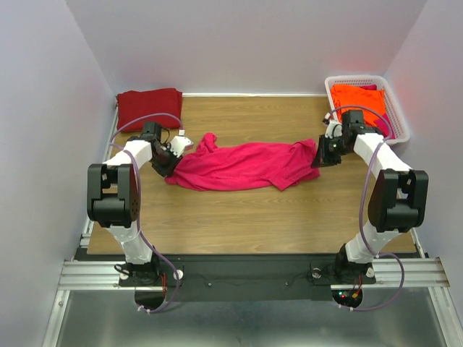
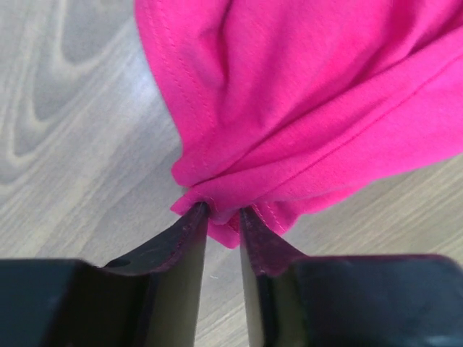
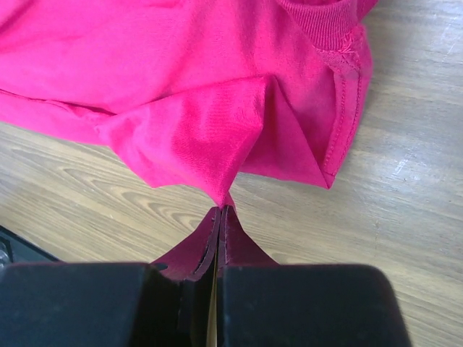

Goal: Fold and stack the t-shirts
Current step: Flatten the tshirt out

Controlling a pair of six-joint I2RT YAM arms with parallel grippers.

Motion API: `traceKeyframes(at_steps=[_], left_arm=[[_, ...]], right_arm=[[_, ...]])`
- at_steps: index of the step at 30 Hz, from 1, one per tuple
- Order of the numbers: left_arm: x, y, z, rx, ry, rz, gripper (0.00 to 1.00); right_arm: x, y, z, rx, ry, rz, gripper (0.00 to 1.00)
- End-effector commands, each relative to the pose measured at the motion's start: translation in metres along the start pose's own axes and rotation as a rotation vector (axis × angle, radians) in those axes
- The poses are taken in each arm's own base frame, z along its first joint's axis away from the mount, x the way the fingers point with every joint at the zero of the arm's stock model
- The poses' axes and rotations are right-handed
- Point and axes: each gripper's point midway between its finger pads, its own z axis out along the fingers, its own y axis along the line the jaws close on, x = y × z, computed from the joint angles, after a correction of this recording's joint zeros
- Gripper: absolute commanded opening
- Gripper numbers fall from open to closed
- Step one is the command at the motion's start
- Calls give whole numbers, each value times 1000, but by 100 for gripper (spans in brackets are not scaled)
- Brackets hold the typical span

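A bright pink-red t-shirt (image 1: 239, 166) lies crumpled and stretched lengthwise across the middle of the wooden table. My left gripper (image 1: 168, 160) is at its left end. In the left wrist view, the jaws (image 2: 224, 213) are closed on a bunched fold of the pink cloth's (image 2: 304, 108) hem. My right gripper (image 1: 318, 155) is at the shirt's right end. Its jaws (image 3: 221, 210) are shut tight on a thin peak of the cloth (image 3: 181, 72) near the collar. A folded dark maroon-red t-shirt (image 1: 150, 107) rests at the back left.
A white latticed basket (image 1: 399, 116) stands at the back right with orange t-shirts (image 1: 357, 96) in it. White walls enclose the table on three sides. Bare wood (image 1: 246, 217) lies between the pink shirt and the arm bases.
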Motion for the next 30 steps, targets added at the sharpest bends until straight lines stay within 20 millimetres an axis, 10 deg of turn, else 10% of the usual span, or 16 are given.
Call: traceKeyframes(at_steps=[1,6,12,21,30], left_arm=[[-10,12,-7,-47,-32,-5,26],[-21,19,-20,-70,-53,1,0],[-57,33,-74,-158,-169,0,0],[-132,76,-191,-420,-465,-64,0],[-167,72,-300,-620,-712,-86,0]], right_arm=[[-11,3,-5,-11,-24,-1,1],[-24,6,-14,-5,-58,-16,0],[-63,14,-46,-30,-173,-30,1],[-165,53,-142,-119,-480,-102,1],[-210,73,-249,-55,-755,-203,1]])
